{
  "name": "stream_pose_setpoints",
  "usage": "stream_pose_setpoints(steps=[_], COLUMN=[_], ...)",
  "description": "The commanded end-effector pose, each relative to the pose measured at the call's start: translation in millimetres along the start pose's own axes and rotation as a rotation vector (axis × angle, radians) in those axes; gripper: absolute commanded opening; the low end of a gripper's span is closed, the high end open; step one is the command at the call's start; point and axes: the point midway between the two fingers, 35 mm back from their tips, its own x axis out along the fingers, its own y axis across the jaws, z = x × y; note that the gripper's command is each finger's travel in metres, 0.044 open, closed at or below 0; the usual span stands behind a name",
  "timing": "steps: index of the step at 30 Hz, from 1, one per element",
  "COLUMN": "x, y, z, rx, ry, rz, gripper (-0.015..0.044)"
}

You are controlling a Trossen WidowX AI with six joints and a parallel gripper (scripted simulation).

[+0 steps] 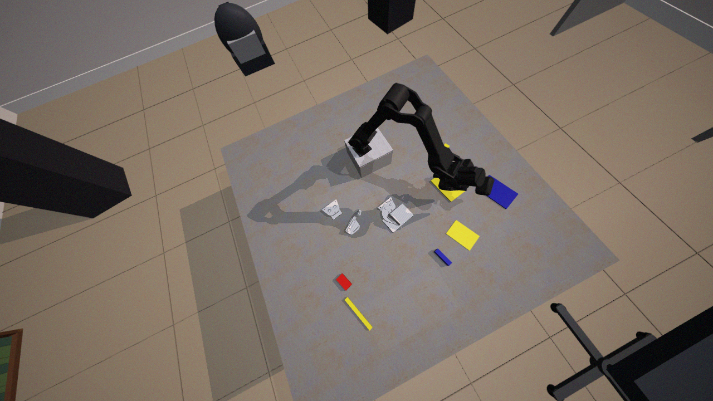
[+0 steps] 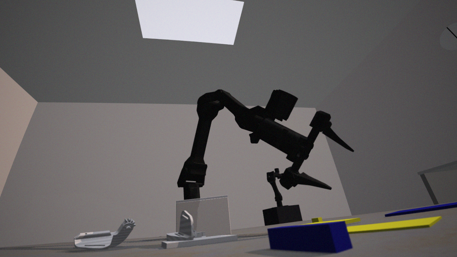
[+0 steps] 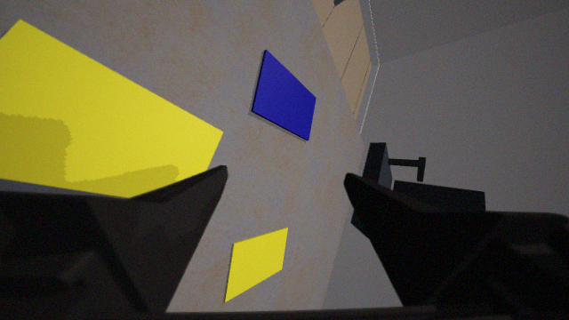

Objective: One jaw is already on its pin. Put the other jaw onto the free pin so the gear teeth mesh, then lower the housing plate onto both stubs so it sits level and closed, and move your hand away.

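The white base (image 1: 392,228) (image 2: 204,241) lies on the table, with one jaw (image 2: 185,225) standing upright on it. Whether any teeth mesh cannot be made out. The loose jaw (image 1: 351,227) (image 2: 95,241) lies left of the base, its toothed end raised in the exterior view. The housing plate (image 1: 331,208), white with two round holes, lies further left on the table. It cannot be made out in the exterior view. My gripper (image 2: 342,169) (image 3: 288,174) is wide open and empty, above the table right of and behind the base, away from all the white parts.
A yellow slab (image 1: 450,195) (image 3: 111,102) lies below the gripper. Another yellow slab (image 1: 462,235) (image 3: 258,264), a blue slab (image 1: 503,193) (image 3: 284,95) and a blue block (image 1: 442,257) (image 2: 303,237) lie nearby. A red block (image 1: 343,281) and yellow bar (image 1: 357,313) lie in front.
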Motion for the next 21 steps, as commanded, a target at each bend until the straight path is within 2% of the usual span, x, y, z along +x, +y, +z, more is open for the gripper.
stream_pose_setpoints(steps=[1,13,21], x=[-22.9,-93.3,-151.9], y=[8.0,43.7,82.9], z=[-39.4,-127.8,-174.6], rx=[-0.01,-0.019,-0.007], ry=[0.093,0.303,0.414], rz=[0.033,0.17,0.302], gripper=[0.044,0.044,0.044])
